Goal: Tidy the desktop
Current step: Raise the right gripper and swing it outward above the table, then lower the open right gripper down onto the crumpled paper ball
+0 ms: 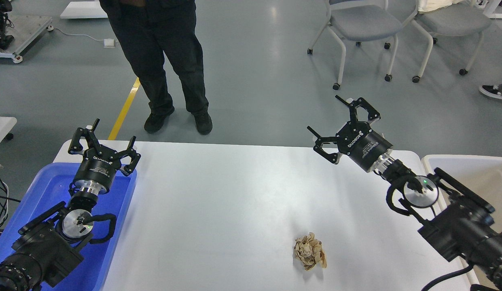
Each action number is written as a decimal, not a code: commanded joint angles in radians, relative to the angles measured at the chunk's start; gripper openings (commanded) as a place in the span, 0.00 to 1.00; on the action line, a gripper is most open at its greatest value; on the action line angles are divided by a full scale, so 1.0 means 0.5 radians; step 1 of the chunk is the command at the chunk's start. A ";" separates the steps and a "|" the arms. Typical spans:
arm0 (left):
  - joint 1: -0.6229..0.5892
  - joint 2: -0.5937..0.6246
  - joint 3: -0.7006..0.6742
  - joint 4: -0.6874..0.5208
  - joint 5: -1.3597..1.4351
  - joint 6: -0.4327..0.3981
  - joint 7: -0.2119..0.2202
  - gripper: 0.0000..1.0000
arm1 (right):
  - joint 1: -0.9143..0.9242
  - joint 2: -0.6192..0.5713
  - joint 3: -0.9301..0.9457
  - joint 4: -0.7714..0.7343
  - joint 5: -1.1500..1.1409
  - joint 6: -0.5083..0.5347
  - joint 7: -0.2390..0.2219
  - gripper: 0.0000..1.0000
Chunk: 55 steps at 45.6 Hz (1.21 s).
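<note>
The white desktop [218,202] fills the middle of the head view. A crumpled beige paper ball [310,256] lies on it near the front, right of centre. My left gripper [102,142] is open and empty, held above the far end of the blue tray at the left. My right gripper [344,126] is open and empty, raised above the desktop's far right edge, well behind and to the right of the paper ball.
A blue plastic tray [40,190] sits at the desktop's left edge under my left arm. A beige-white tub [473,173] stands off the right edge. A person in black [162,60] stands beyond the far edge. Wheeled chairs [364,28] stand farther back.
</note>
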 commanded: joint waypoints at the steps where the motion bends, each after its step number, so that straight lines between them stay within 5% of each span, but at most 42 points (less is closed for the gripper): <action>1: 0.000 0.000 -0.001 0.000 0.000 0.000 0.000 1.00 | -0.145 -0.361 0.038 0.521 -0.243 0.038 0.002 1.00; 18: 0.000 0.000 -0.001 0.000 0.000 0.000 0.000 1.00 | -0.115 -0.686 -0.011 1.166 -1.025 0.063 -0.001 1.00; 32: -0.003 0.000 -0.001 0.000 0.003 0.000 0.000 1.00 | -0.019 -0.748 -0.241 1.191 -1.679 0.041 0.009 1.00; 55: -0.003 0.003 -0.001 0.000 0.003 0.000 0.000 1.00 | -0.243 -0.824 -0.376 1.356 -2.983 -0.226 0.186 1.00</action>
